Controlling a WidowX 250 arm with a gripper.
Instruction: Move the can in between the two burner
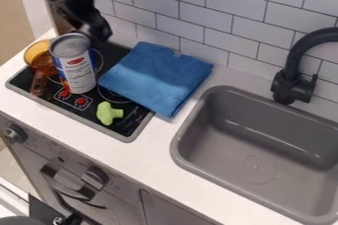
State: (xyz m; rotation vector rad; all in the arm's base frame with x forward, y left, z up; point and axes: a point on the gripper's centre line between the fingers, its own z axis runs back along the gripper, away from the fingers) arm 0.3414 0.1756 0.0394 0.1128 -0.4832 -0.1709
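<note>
- As the arm reached in at the upper left of the camera view, there was the gripper [100, 30], up past the far side of the can, beside the tiled wall [198, 12]; whether it was spread or pressed together, I could not tell!
- And the can [78, 73], the one to watch: upright on the stove top [99, 128], left of its middle, right behind the red control marks [80, 101] by the front edge.
- Parts of two burner rings peeked out, one beside the can's upper right, the other between its foot and the blue cloth.
- Close in on the can's left sat the amber pot [45, 63], over by the left edge of the stove top, its handle pointing to the front edge.
- Across on the right, the folded blue cloth [155, 78] sprawled over the back and right edges of the stove top and out onto the white counter [158, 150].
- Down in front of that cloth lay a little green toy [105, 114], near the front edge, well on toward the front right corner.
- Further right, the grey sink [176, 145] was set into the counter, with the black tap [290, 78] standing at its back edge.
- Below the counter's front edge, two dark knobs [96, 175] stuck out of the grey oven front [132, 184].
</note>
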